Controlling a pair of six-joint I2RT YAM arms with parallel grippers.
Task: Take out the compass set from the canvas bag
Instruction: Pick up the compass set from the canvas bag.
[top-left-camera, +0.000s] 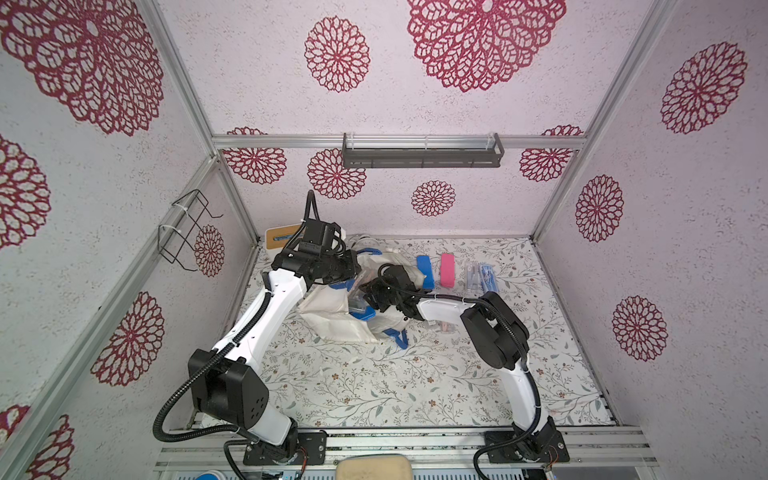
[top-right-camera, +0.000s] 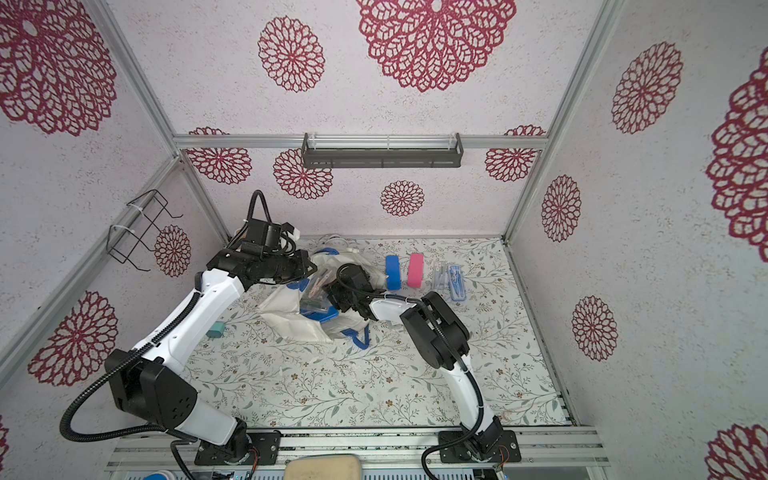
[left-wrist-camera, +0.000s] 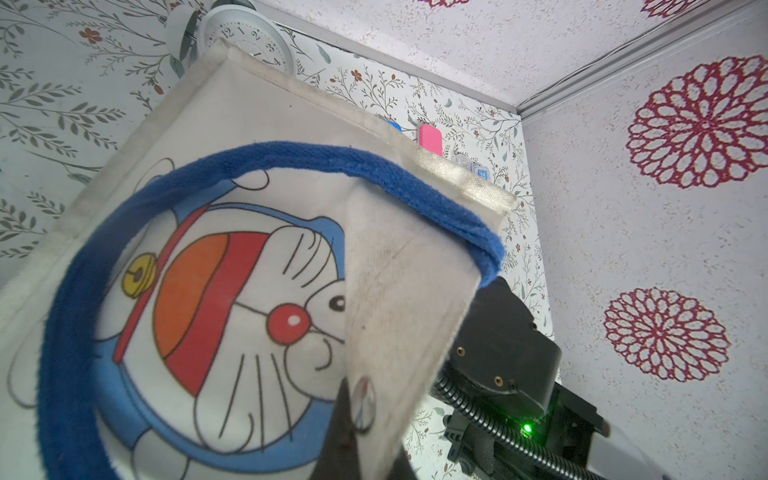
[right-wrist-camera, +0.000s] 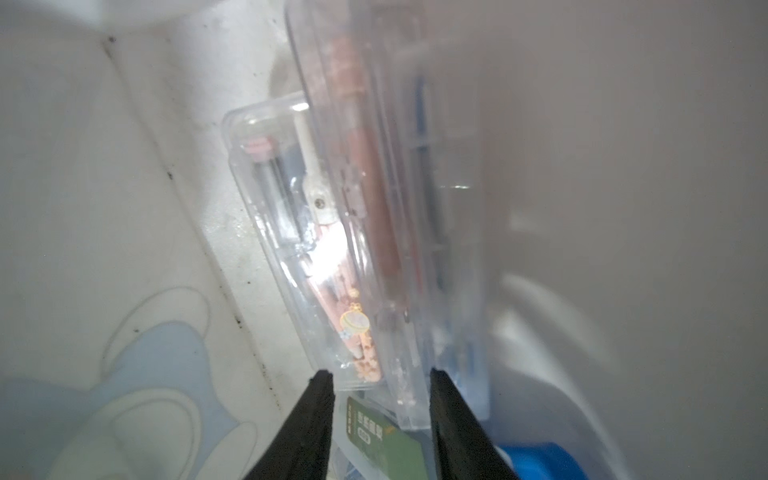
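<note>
Left fingers (left-wrist-camera: 336, 449): pinched shut on canvas bag (left-wrist-camera: 249, 124) rim.
Right fingers (right-wrist-camera: 307, 428): narrow, astride compass set (right-wrist-camera: 374, 249)'s near end; contact unclear.

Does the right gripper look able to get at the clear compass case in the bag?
Probably yes: the left gripper pinches the canvas bag open, and the right gripper has its jaws flanking the end of the clear compass case, with nothing between.

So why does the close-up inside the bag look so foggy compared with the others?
Right wrist view: the clear compass case sits close to the lens, with a white glare patch; beside it, grey blur. Left wrist view: the cartoon print on the canvas bag is crisp. Both top views: sharp, evenly lit.
</note>
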